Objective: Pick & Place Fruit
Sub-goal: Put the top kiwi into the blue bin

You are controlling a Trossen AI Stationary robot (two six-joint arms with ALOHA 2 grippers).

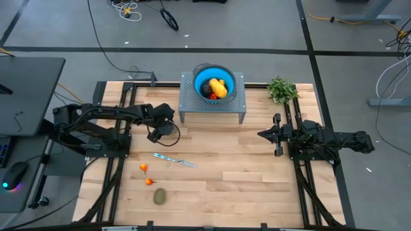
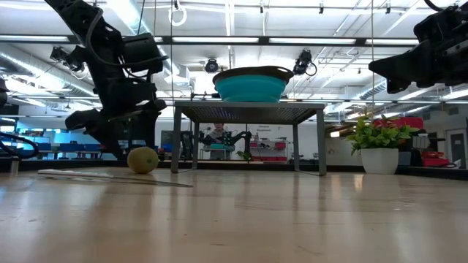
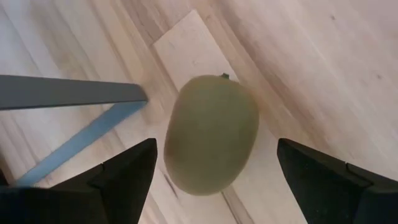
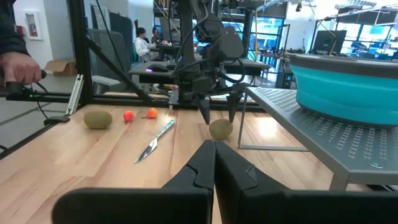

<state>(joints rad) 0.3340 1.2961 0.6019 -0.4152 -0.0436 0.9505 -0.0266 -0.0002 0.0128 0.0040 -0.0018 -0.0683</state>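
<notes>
One kiwi sits under the wide-open left gripper, ungrasped.

High view: left gripper [image 1: 156, 134] hangs at about 8 o'clock from the blue bowl [image 1: 212, 82]; right gripper [image 1: 264, 134] waits shut at 4 o'clock.
Low view: the kiwi [image 2: 142, 160] rests on the table [image 2: 292, 219] beneath that gripper.
Left wrist view: fingers [image 3: 127, 177] straddle the kiwi [image 3: 211, 133], touching nothing; likely light, firm, rounded and prone to rolling, so pinch its narrow middle.
Right wrist view: another kiwi [image 4: 97, 118] lies well apart.

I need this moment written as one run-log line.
left gripper: open, above kiwi | right gripper: shut, waiting at right | bowl: yellow fruit inside
</notes>
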